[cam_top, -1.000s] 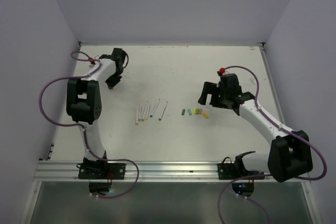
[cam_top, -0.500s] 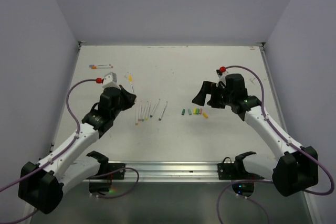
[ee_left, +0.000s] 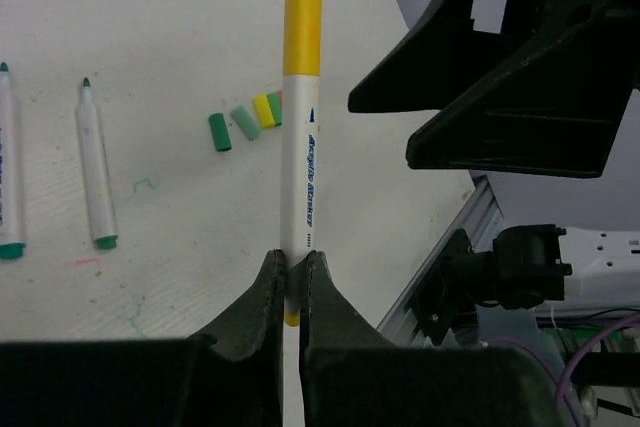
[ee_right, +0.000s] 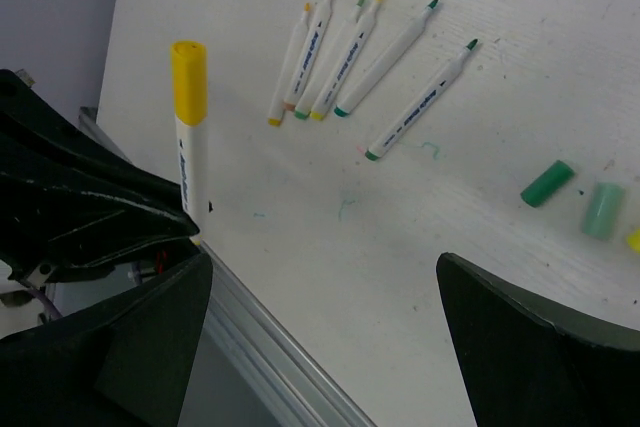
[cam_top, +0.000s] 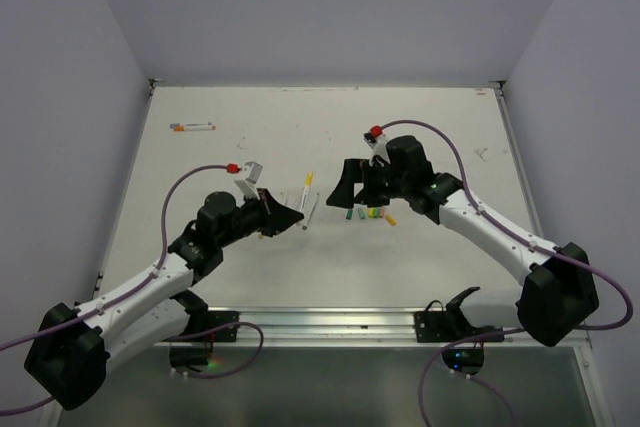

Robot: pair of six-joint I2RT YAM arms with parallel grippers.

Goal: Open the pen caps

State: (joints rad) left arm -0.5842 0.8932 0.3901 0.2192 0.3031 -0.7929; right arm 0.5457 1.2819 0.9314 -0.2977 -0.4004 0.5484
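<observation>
- The left gripper pinches a pen in the middle of the frame, yellow cap on.
- The right gripper is spread wide, just right of it.
- Loose caps lie mid-frame.

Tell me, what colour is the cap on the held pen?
Yellow. The cap on the pen in the left gripper shows best in the left wrist view.

Between the wide-spread right end effector and the yellow-capped pen jutting from the clamped left end effector only a slim gap stays free, loose pen caps and uncapped pens clutter the worktop beneath, and farther back lie two markers.
</observation>
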